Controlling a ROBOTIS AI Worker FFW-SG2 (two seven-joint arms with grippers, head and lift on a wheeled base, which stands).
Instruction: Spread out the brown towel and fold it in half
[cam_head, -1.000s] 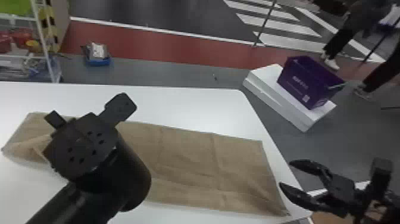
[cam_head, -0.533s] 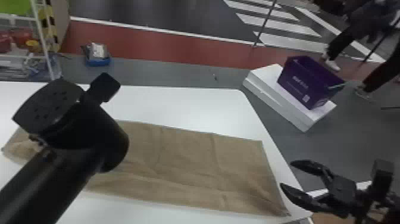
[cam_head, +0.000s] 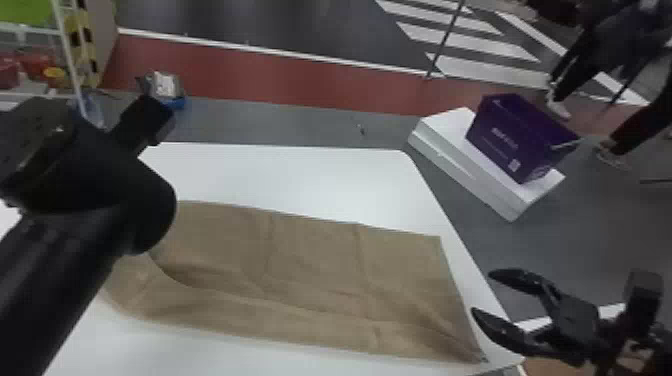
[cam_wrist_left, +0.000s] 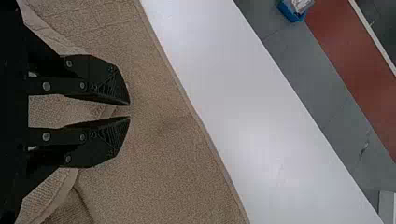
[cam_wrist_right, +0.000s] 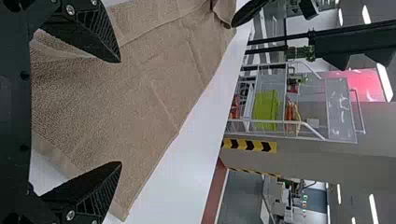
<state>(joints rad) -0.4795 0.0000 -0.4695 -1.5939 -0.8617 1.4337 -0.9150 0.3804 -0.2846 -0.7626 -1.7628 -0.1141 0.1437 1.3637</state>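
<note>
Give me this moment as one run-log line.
brown towel: lying across white table, creased | left gripper: above towel, fingers slightly apart | right gripper: by towel's right end, fingers wide apart

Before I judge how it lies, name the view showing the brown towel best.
The head view: most of the brown towel shows, though the left arm hides some. The left wrist view shows one edge up close; the right wrist view, a stretch with a corner.

Soft indoor light, pale glare on white table (cam_wrist_left: 252, 126), faint shadows along towel (cam_head: 310, 260); lit ceiling lamps (cam_wrist_right: 372, 209)
</note>
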